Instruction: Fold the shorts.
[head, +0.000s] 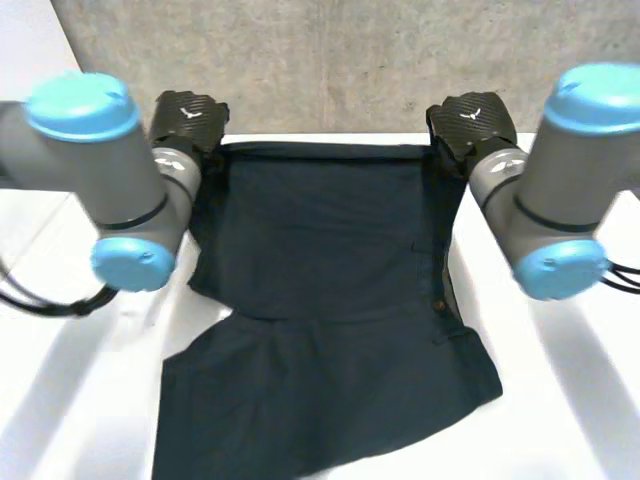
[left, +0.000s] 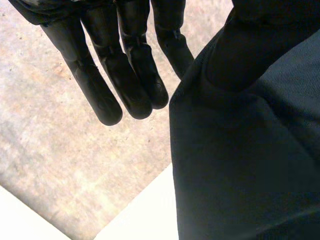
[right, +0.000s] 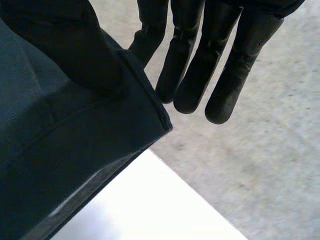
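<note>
Pinching shorts (head: 320, 240) corners, left hand (left: 125, 75) and right hand (right: 200, 75) lie partly behind fabric.

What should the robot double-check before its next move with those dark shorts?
1. Grip of left hand on a far corner of the shorts: ok, the thumb pinches the cloth.
2. Grip of right hand on the other far corner: ok, same pinch.
3. Hands level with each other: ok, side by side at the far edge of the table.
4. Cloth between the hands straight: ok.
5. Near half of the shorts smooth: not ok, it lies creased and askew.
6. Firmness of each pinch: cannot tell.
</note>
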